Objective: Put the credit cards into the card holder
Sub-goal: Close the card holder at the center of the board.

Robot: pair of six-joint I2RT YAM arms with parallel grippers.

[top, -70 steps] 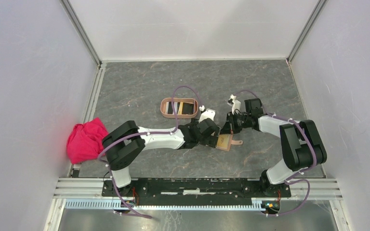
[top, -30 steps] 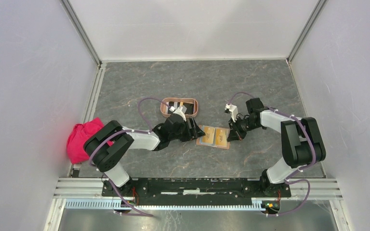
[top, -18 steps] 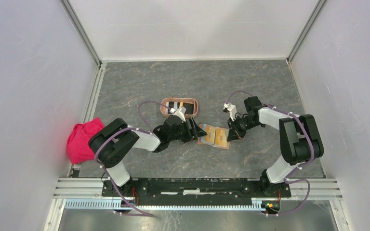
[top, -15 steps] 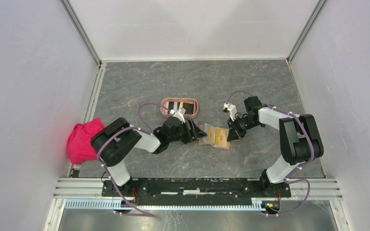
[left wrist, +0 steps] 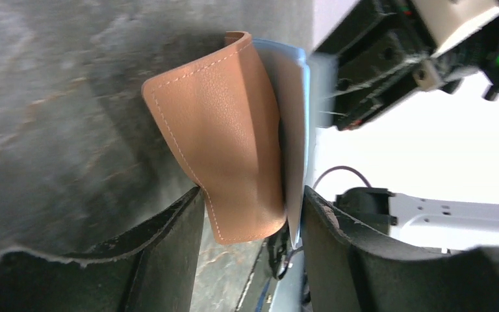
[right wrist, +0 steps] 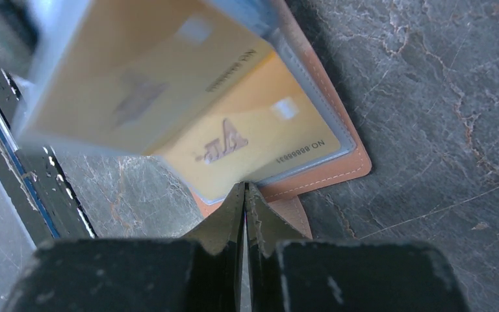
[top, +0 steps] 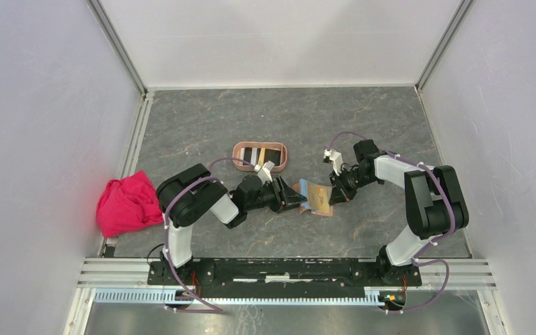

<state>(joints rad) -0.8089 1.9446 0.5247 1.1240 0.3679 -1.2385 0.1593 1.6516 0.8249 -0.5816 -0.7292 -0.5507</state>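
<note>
Right wrist, raised orange card [right wrist: 136, 71] blurred, wallet [right wrist: 328, 177] partly cropped

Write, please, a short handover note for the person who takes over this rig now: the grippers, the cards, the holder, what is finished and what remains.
Left gripper: jaws stand on either side of the wallet's raised flap; whether they grip it cannot be told.
Right gripper: shut, tips at the edge of the wallet's flat half.
Card holder: farther up the table than the wallet.
Done: a black card and others lie in the holder.
Left: two orange cards sit in the wallet's clear sleeves; take them out and put them in the holder.
</note>
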